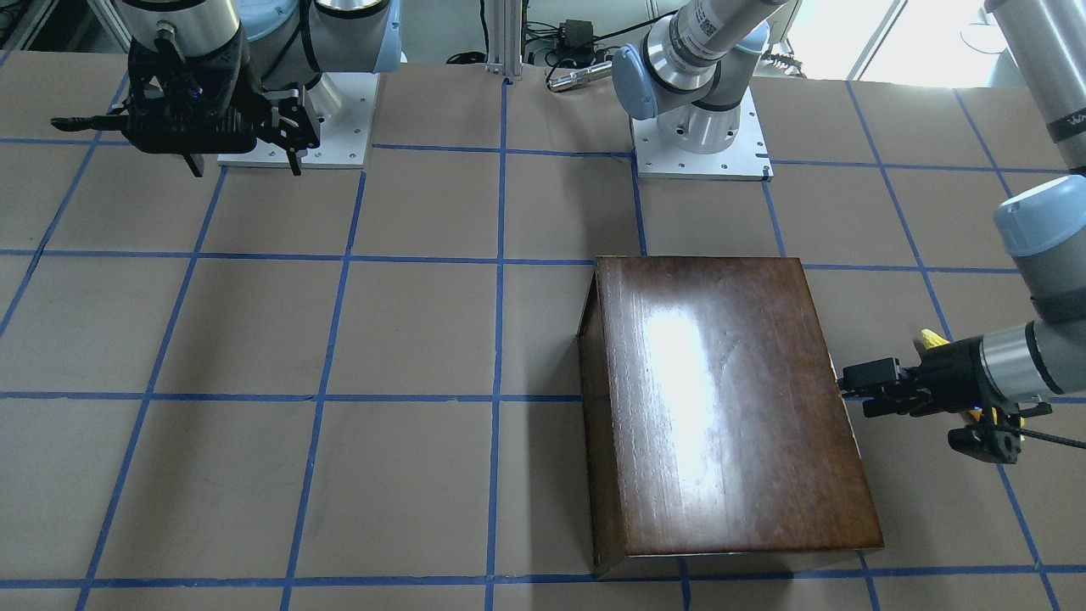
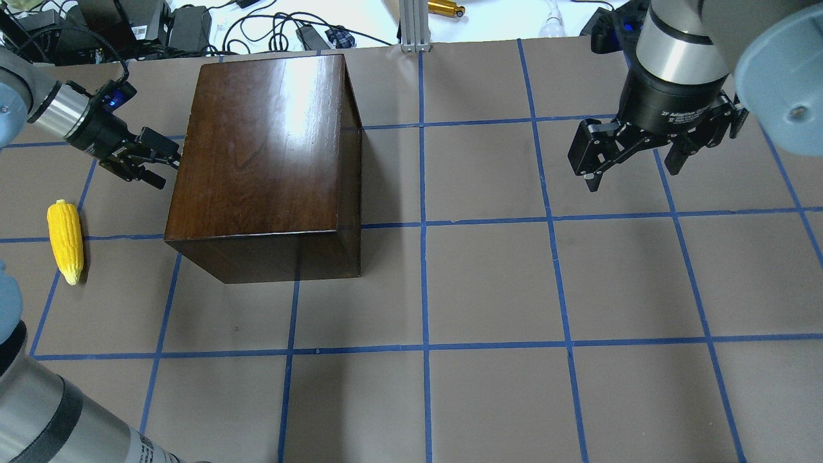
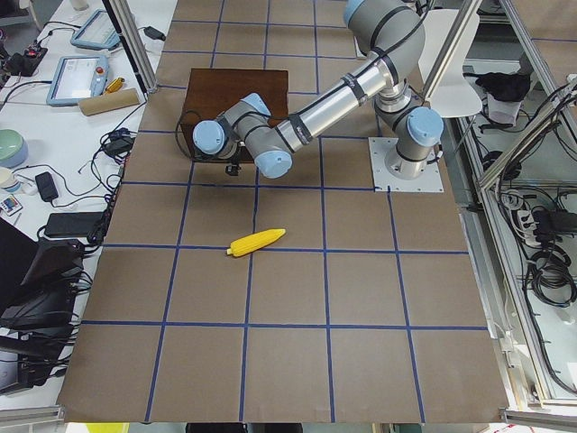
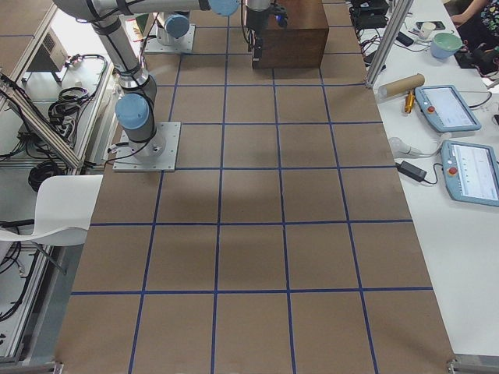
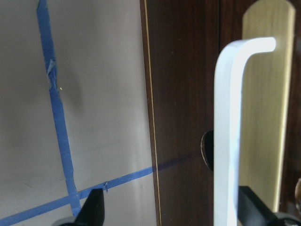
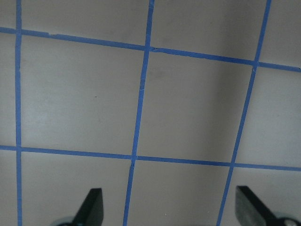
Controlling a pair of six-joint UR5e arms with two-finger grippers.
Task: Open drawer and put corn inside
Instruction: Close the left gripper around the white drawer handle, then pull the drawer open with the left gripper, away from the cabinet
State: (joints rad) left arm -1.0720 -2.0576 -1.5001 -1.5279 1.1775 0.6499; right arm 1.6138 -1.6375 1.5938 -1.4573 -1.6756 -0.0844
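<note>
You had the left gripper (image 5: 174,213) spread wide, its fingers (image 5: 94,209) standing either side of the drawer's pale handle (image 5: 228,141) without closing on it. In the left wrist view that handle ran upright between the two tips, with the drawer (image 5: 181,117) and its dark front panel filling the space behind it. The drawer sat flush in the wooden box (image 2: 257,148), shut.

In the overhead view the left gripper (image 2: 161,166) pressed up to the box's 9 o'clock face, and the box rose at its 3 o'clock. The corn (image 2: 66,240) lay flat on the table (image 2: 488,283) at about 7 o'clock from that gripper, apart from both the gripper and the box, with its narrow tip toward 6 o'clock.

Your right gripper (image 2: 633,173) hung well off at the box's 3 o'clock, fingers parted and holding nothing. Its wrist view showed only brown table and blue tape lines (image 6: 141,94) below.
</note>
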